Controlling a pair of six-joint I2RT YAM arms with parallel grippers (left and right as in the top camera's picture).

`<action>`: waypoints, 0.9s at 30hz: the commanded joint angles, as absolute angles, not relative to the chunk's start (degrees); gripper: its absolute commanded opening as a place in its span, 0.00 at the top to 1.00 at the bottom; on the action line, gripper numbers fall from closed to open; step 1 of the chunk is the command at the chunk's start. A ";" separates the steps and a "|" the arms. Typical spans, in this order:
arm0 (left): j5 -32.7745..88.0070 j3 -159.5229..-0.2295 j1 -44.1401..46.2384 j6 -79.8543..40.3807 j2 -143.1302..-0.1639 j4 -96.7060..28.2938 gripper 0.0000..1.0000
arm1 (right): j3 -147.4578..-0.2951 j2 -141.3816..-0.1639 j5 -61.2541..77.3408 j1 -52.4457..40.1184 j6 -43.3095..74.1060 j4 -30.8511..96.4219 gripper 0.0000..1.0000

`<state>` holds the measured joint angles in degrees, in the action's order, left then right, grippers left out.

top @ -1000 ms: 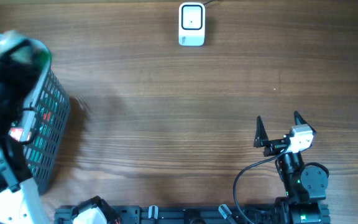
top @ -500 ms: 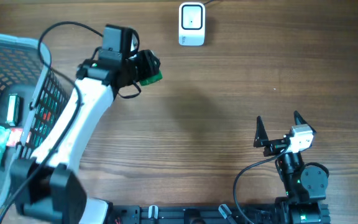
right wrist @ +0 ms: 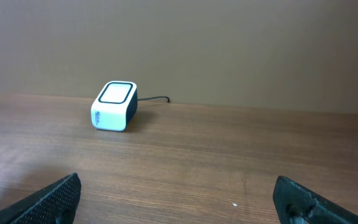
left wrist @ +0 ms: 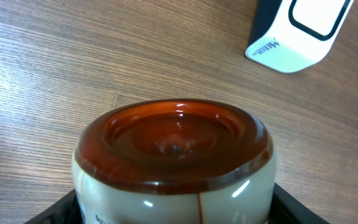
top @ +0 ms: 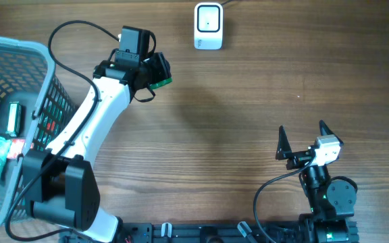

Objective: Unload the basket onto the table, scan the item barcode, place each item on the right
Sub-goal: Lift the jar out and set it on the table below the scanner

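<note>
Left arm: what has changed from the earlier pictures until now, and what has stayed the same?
The left gripper, shut on a jar, swung from over the basket out toward the scanner, then edged a little nearer to it. The right gripper, open, and the scanner stayed put.

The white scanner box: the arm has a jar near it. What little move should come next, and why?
Probably bring the jar closer to the barcode scanner and turn its side toward the scanner's window. The left gripper holds it in its jaws short of the scanner, and the left wrist view shows its brown end leading, not a label.
</note>
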<state>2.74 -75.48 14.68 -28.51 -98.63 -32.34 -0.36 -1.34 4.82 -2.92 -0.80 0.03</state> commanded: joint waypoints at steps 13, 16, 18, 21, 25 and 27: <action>3.57 -76.07 33.76 -27.40 -108.95 -32.58 0.15 | -0.32 -1.34 4.25 -3.05 -1.48 -0.12 0.00; 3.07 -76.09 33.93 -27.20 -108.86 -33.43 0.00 | -0.32 -1.34 4.23 -3.05 -1.48 -0.12 0.00; 2.68 -76.16 33.21 -27.16 -107.61 -33.45 0.00 | -0.32 -1.34 4.23 -3.05 -1.45 -0.12 0.00; -0.73 -78.06 30.46 -23.81 -99.88 -34.24 0.00 | -0.32 -1.34 4.23 -3.05 -1.48 -0.12 0.00; -9.54 -83.22 25.65 -18.28 -84.55 -36.42 0.00 | -0.32 -1.34 4.23 -3.05 -1.48 -0.12 0.00; -12.91 -84.01 22.06 -18.20 -76.86 -36.64 0.00 | -0.32 -1.34 4.23 -3.05 -1.45 -0.12 0.00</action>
